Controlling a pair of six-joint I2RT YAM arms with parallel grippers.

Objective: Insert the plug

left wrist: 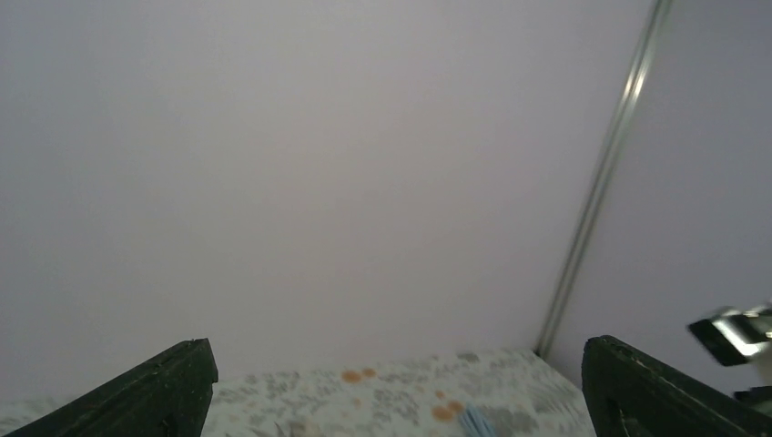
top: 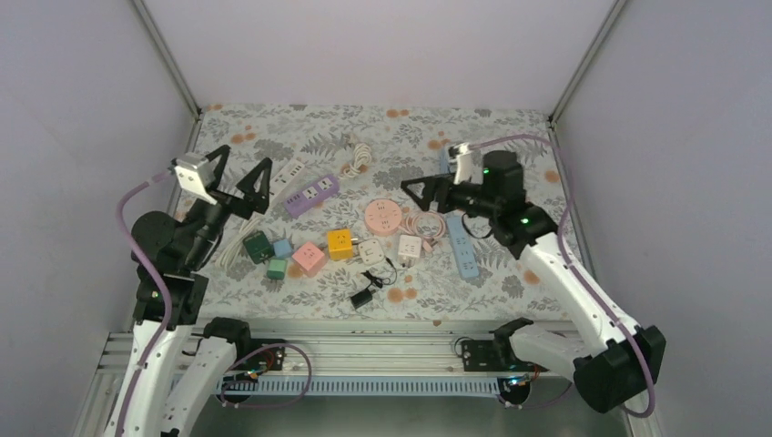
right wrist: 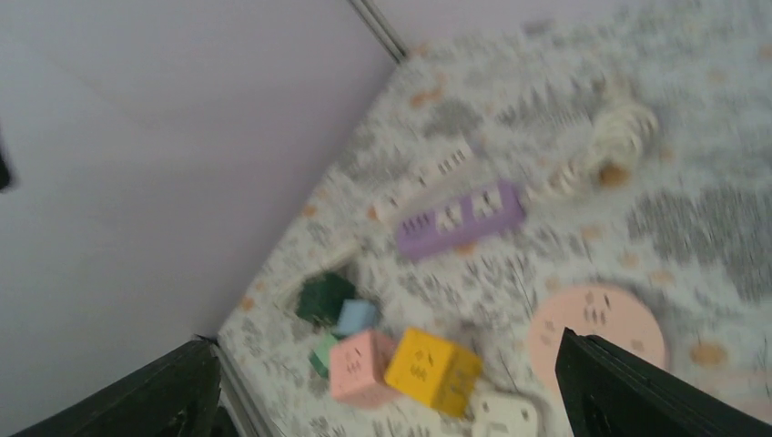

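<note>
Table [top: 273,123], floral cover, carries all items.

Left gripper [left wrist: 398,341]: raised over the left side of the table, jaws wide apart, holding nothing.

Right gripper [right wrist: 384,339]: raised over the right-centre, pointing left, jaws wide apart, holding nothing.

Blue power strip [top: 462,244] lies at the right, below the right arm. Purple power strip [top: 312,195] lies far left of centre, with a white strip [top: 287,173] just beyond it. Pink round socket [top: 382,217] sits at centre. Yellow cube [top: 340,243] and pink cube [top: 309,259] sit nearer, in a loose row.

Black plug [top: 364,297] lies on the table near the near edge, nearer than the cubes, well apart from both grippers, not inserted.
</note>
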